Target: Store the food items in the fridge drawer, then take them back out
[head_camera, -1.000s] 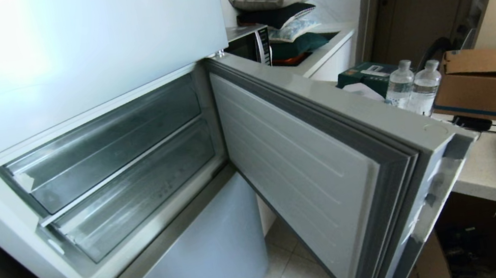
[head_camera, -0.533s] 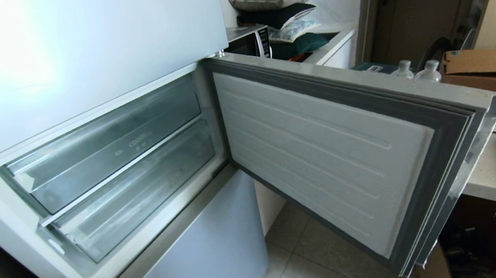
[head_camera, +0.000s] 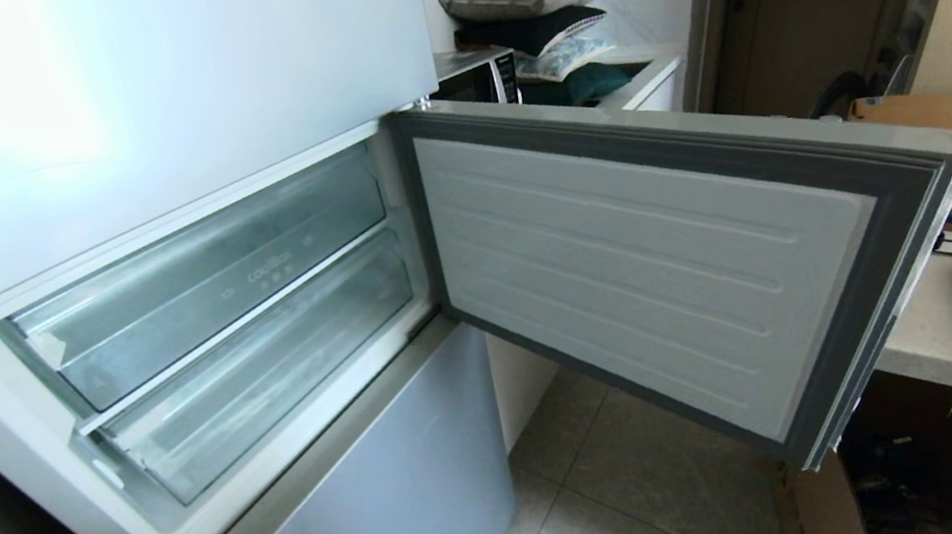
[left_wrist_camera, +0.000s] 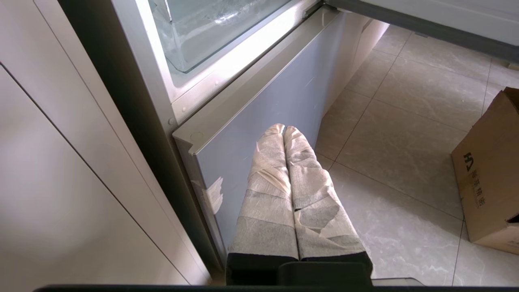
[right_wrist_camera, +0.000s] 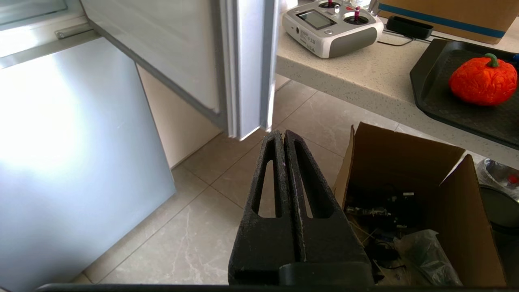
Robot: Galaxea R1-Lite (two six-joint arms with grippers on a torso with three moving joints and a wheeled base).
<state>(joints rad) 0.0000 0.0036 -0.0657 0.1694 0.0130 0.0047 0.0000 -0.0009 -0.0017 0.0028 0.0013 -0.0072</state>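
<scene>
The fridge door point(head_camera: 659, 276) stands open, so the step in hand seems to be reaching the fridge drawer point(head_camera: 264, 377), which is pushed in and looks empty. Next it must be pulled out. The left gripper point(left_wrist_camera: 284, 130) hangs low before the bottom fridge panel, fingers pressed together, holding nothing; the right gripper point(right_wrist_camera: 282, 136) is the same, above the tiled floor point(right_wrist_camera: 194, 227). The orange fruit point(right_wrist_camera: 482, 80) (green stem) waits on a black tray point(right_wrist_camera: 434, 77) on the speckled counter point(right_wrist_camera: 344, 69), beside a remote controller point(right_wrist_camera: 330, 25).
</scene>
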